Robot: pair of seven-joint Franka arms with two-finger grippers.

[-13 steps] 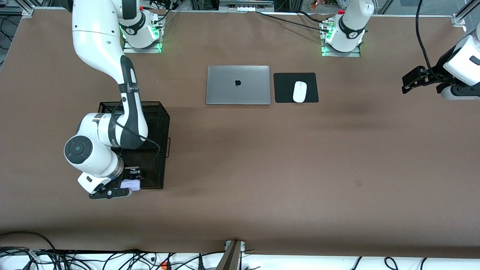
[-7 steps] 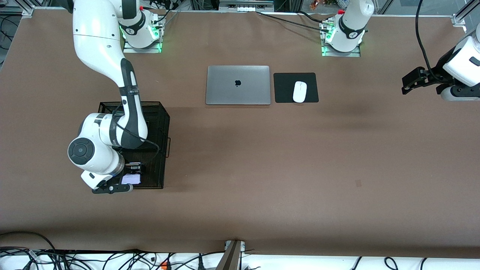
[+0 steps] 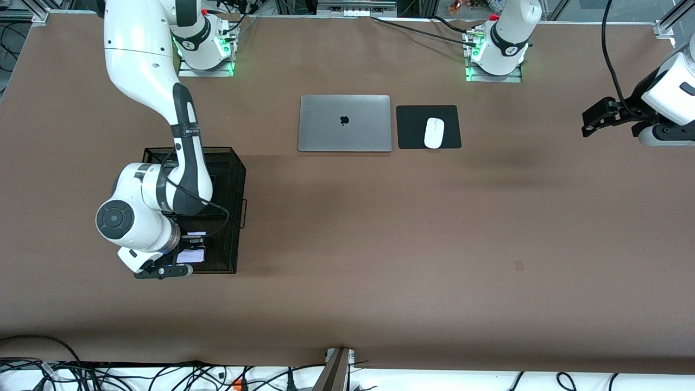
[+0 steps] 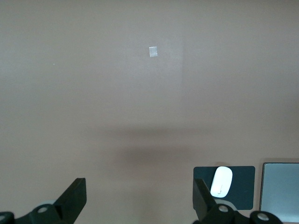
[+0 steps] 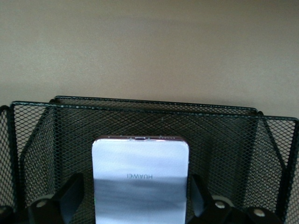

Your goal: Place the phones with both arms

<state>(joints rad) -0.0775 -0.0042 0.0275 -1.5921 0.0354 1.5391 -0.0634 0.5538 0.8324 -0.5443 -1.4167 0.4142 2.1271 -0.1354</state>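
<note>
Reading "HUAWEI" upside down on the pale lilac-white phone [image 5: 140, 182], I see the lettering low in the middle of my right wrist view, printed across the phone's glossy face. The silver laptop [image 3: 344, 123] in the upper middle of the front view carries a dark apple logo at its centre; beside it, a white mouse [image 3: 434, 132] lies on a black mouse pad [image 3: 428, 126].

My right end effector [image 3: 187, 255] sits at the lower left of the front view, over the end of the black mesh basket [image 3: 233, 179] that lies lowest in the frame. Its fingers [image 5: 60, 200] stand on either side of the phone, spread wide, so it is not gripping the phone. The phone lies flat inside the basket, its top edge below the mesh rim in the wrist view. My right arm comes down from its base at the upper left of the front view, bends at the elbow, and folds over the basket with the wrist turned toward the bottom of the frame.

My left end effector [image 3: 589, 122] waits at the right edge of the front view, above the brown tabletop [image 3: 380, 244], its fingers [image 4: 72, 198] spread wide with nothing between them. In the left wrist view a small pale square mark [image 4: 153, 51] shows on the bare tabletop in the upper middle.
</note>
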